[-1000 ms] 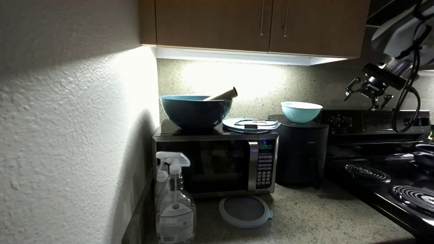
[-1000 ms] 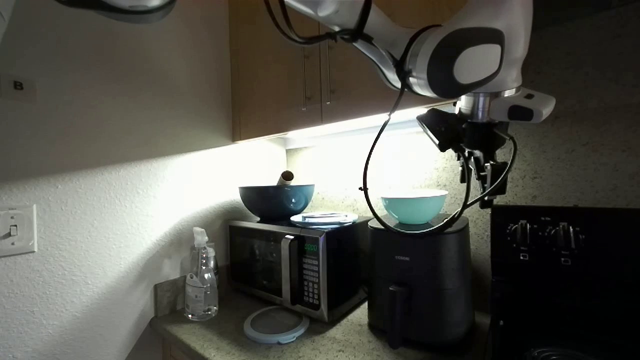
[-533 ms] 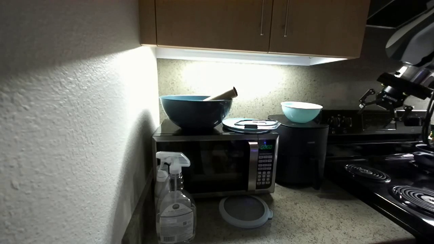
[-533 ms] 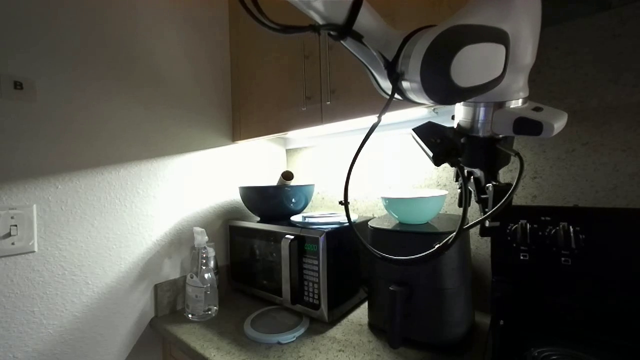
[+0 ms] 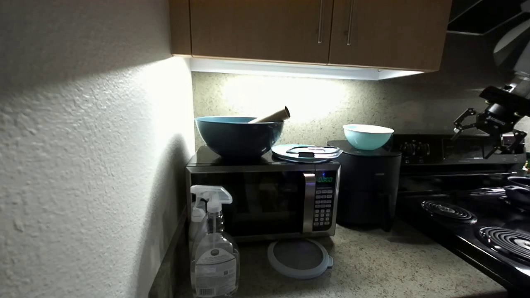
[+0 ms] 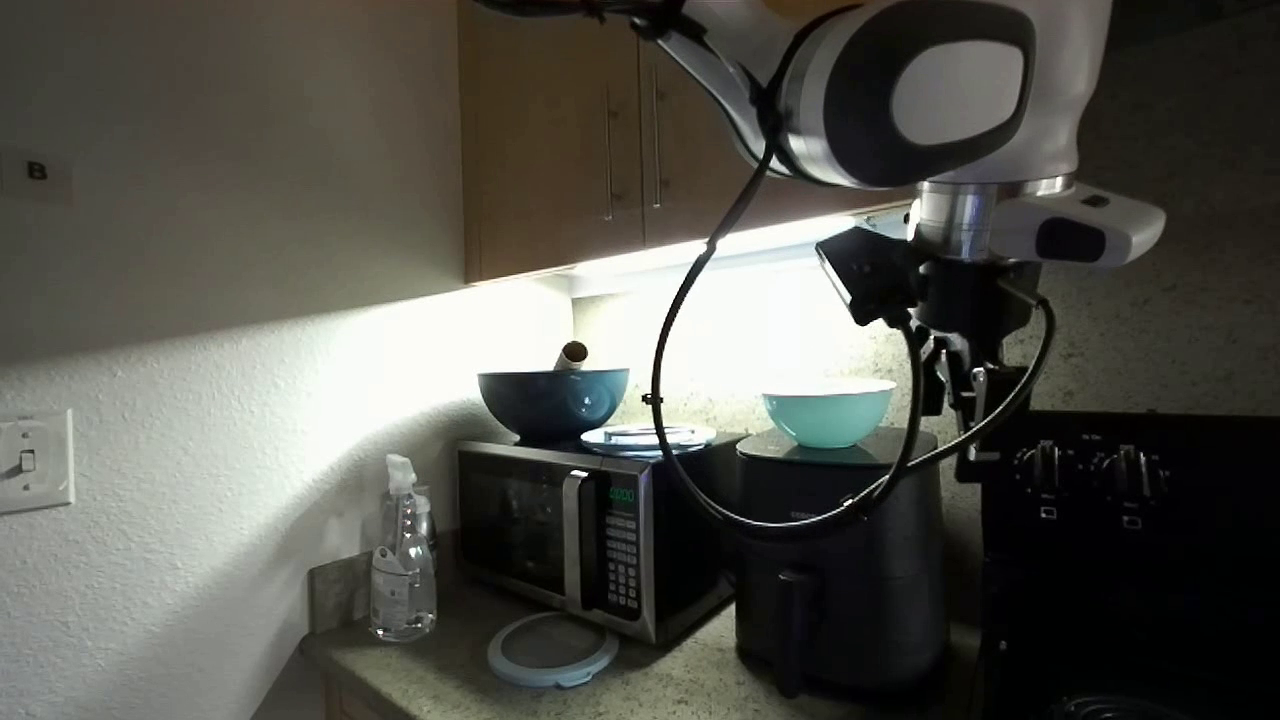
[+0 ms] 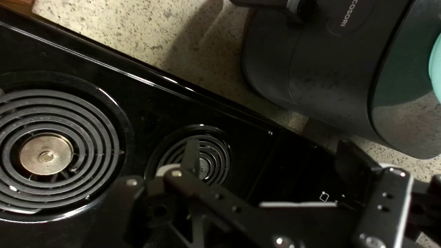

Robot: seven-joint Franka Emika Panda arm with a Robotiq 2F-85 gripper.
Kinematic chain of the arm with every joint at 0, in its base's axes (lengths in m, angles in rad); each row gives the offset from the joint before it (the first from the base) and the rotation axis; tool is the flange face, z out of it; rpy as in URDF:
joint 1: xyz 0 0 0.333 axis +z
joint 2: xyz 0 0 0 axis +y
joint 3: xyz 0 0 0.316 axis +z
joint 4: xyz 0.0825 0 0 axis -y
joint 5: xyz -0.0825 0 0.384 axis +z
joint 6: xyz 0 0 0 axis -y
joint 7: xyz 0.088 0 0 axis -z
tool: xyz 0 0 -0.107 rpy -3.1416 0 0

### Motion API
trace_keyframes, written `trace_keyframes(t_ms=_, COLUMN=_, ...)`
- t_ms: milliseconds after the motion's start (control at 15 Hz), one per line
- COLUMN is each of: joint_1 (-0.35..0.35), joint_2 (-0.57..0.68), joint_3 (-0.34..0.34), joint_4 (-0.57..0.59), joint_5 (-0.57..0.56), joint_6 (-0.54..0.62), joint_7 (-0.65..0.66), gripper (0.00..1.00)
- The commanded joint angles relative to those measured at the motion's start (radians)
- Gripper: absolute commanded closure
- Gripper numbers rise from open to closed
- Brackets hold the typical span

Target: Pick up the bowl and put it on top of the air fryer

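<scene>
The small teal bowl [image 5: 367, 138] sits upright on the flat top of the black air fryer [image 5: 366, 188]. Both also show in an exterior view, the bowl [image 6: 828, 415] above the air fryer [image 6: 850, 570]. In the wrist view only the bowl's edge [image 7: 437, 69] shows at the far right, with the air fryer [image 7: 330, 69] at the top right. My gripper [image 5: 474, 142] is open and empty, over the stove and apart from the bowl. In the wrist view the gripper [image 7: 273, 156] has its fingers wide apart with nothing between them.
A microwave [image 5: 265, 203] stands beside the air fryer and bears a large dark blue bowl [image 5: 240, 138] and a plate-like lid [image 5: 285, 153]. A grey round lid [image 5: 298, 258] and spray bottles [image 5: 215, 256] are on the counter. Cabinets [image 5: 261, 29] hang above. My cable [image 6: 660, 420] loops before the air fryer.
My open gripper has moved right, away from the bowl, and the arm looks larger in an exterior view. The cable loop has shifted with it. The bowl and air fryer have not moved.
</scene>
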Motion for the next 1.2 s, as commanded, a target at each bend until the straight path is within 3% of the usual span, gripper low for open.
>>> trace_keyframes(t_ms=0, joint_1=-0.008, joint_2=0.0, joint_3=0.001, joint_4=0.0, joint_5=-0.011, joint_6=0.007, joint_7=0.027, gripper=0.0)
trace_keyframes(t_ms=667, joint_1=-0.053, joint_2=-0.212, joint_3=-0.025, joint_4=-0.299, joint_5=-0.088, joint_6=0.065, joint_7=0.036, gripper=0.0)
trace_keyframes(t_ms=1133, joint_1=-0.154, joint_2=-0.426, joint_3=-0.021, joint_4=-0.508, joint_5=-0.145, joint_6=0.119, joint_7=0.073, gripper=0.0)
